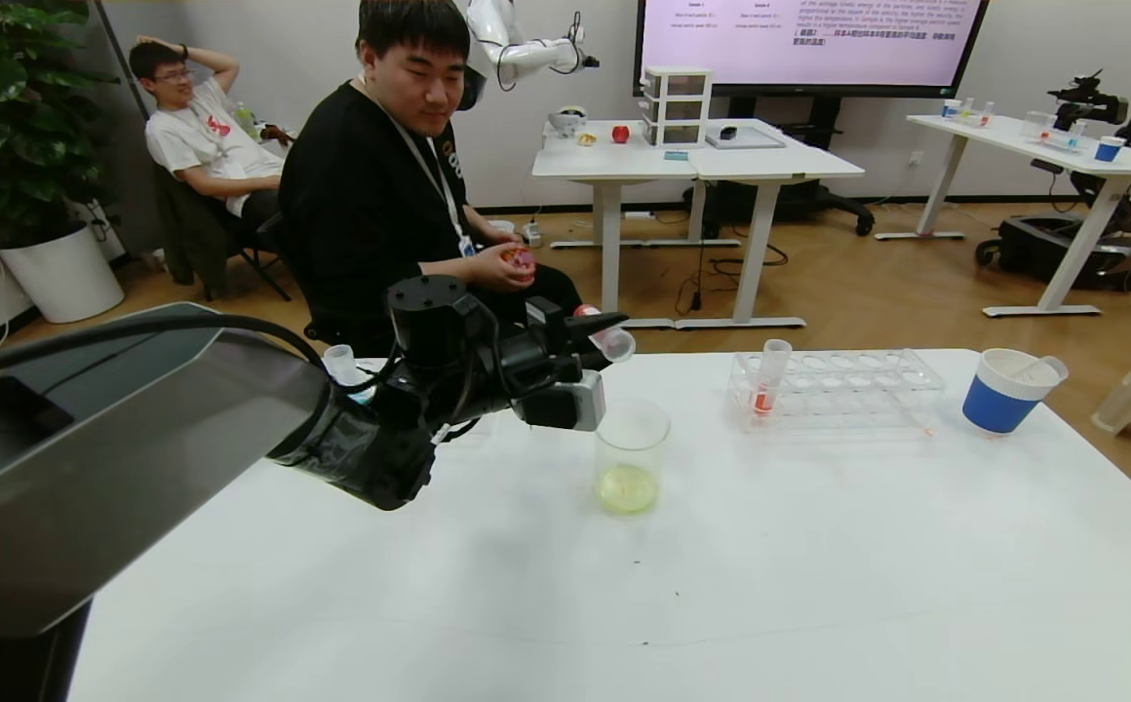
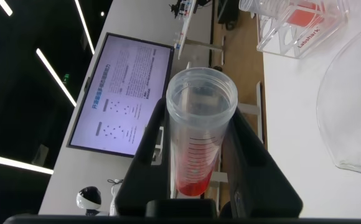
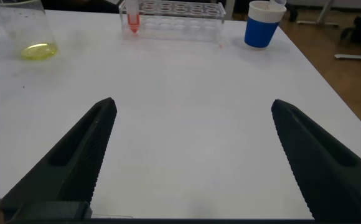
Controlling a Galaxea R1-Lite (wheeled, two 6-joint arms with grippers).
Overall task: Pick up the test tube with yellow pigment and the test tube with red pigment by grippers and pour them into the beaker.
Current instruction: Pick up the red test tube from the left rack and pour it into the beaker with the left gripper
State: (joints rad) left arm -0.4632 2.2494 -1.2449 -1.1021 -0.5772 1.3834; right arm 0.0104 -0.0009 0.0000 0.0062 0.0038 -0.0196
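My left gripper [image 1: 597, 333] is shut on the test tube with red pigment [image 1: 611, 340] and holds it tilted almost flat, mouth above the beaker's far rim. In the left wrist view [image 2: 200, 117] both fingers press on the tube [image 2: 199, 130], and the red liquid lies at its tip. The clear beaker [image 1: 631, 453] stands on the table with pale yellow liquid in its bottom; it also shows in the right wrist view [image 3: 18, 31]. No tube with yellow liquid is in view. My right gripper [image 3: 193, 106] is open and empty, low over bare table.
A clear tube rack [image 1: 834, 385] at the back right holds another red-liquid tube [image 1: 770, 380]. A blue paper cup [image 1: 1004, 390] stands right of the rack. A clear tube rim [image 1: 341, 361] shows behind my left arm. A seated person [image 1: 400, 195] is behind the table's far edge.
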